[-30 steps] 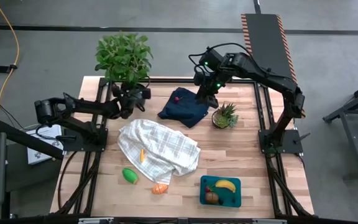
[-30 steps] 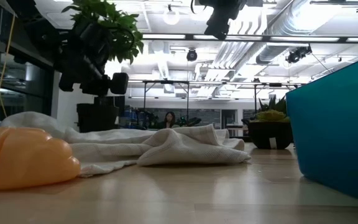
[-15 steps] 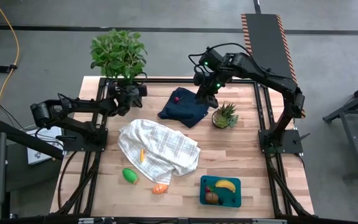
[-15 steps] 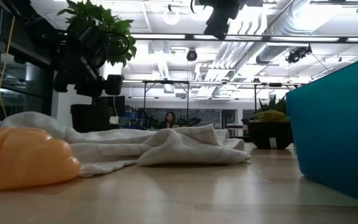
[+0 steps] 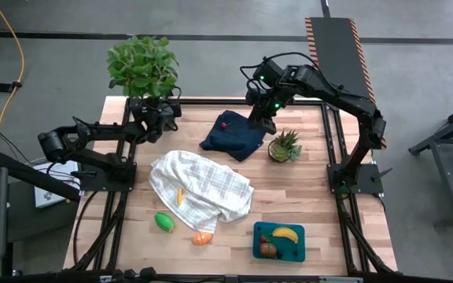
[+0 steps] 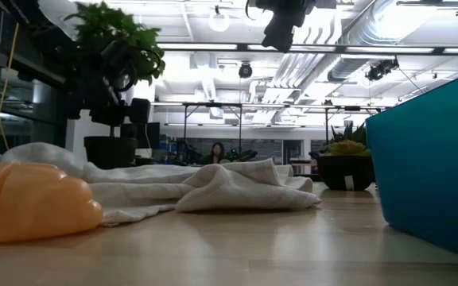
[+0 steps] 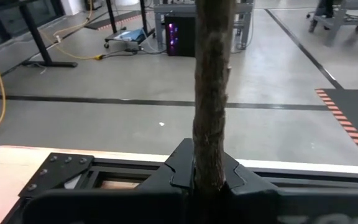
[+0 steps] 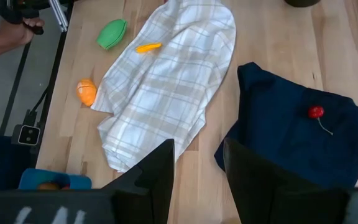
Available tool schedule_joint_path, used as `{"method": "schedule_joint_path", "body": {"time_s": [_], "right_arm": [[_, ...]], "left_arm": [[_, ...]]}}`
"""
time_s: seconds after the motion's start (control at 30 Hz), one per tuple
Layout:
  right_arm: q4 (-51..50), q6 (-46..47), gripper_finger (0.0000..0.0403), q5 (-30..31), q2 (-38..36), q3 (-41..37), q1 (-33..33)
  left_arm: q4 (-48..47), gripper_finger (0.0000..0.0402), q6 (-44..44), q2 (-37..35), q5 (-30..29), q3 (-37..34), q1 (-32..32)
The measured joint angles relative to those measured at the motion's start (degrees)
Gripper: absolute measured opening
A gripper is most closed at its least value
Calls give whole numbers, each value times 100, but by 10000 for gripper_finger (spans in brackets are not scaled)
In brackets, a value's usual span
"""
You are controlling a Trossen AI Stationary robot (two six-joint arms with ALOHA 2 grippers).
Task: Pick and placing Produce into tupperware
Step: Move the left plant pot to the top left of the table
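My left gripper [image 5: 154,118] is at the table's far left edge, shut on the large leafy potted plant [image 5: 140,64]. My right gripper [image 5: 259,121] hovers open over the dark navy cloth [image 5: 233,138], where a red berry [image 5: 224,123] lies. The teal tupperware [image 5: 259,233] sits near the front edge with the yellow banana [image 5: 285,233] and the brown round one [image 5: 267,250] in it. A green piece [image 5: 164,222] and an orange piece [image 5: 202,237] lie on the wood. A small orange piece [image 5: 180,196] rests on the checked cloth [image 5: 203,185]. My left gripper pinches the plant's brown stem [image 7: 210,124] between its two fingers [image 7: 182,168], low on the stem. The fingers come in about level from the table's front, lying across the stem. The stem stands upright in the hold. Whether the pot [image 6: 106,151] is clear of the table cannot be told.
A small spiky potted plant [image 5: 285,146] stands right of the navy cloth. A person's hand [image 8: 11,31] shows beyond the table's edge in the right wrist view. Bare wood lies between the checked cloth and the tupperware.
My left gripper has moved toward the table's far left corner, staying shut on the stem. The leafy plant has travelled with it, upright, off the far edge of the checked cloth's side. My right arm has kept still.
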Motion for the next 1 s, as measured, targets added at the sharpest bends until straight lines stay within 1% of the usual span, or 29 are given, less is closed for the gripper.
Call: {"method": "schedule_joint_path", "body": {"time_s": [0.17, 0.3, 0.43, 0.57, 1.0], "right_arm": [[0, -20, 129, 0, 0, 0, -39], [0, -24, 129, -1, 0, 0, -68], [0, -28, 129, -1, 0, 0, -105], [0, -33, 129, 0, 0, 0, -116], [0, -39, 129, 0, 0, 0, -116]], "left_arm": [[-17, 13, 4, -2, -23, 0, 83], [-20, 5, 14, -2, -23, 0, 81], [-13, 10, 13, 0, -25, 0, 81], [-9, 5, 0, 0, -25, 0, 79], [-206, 8, -131, -170, 26, -11, 76]]}}
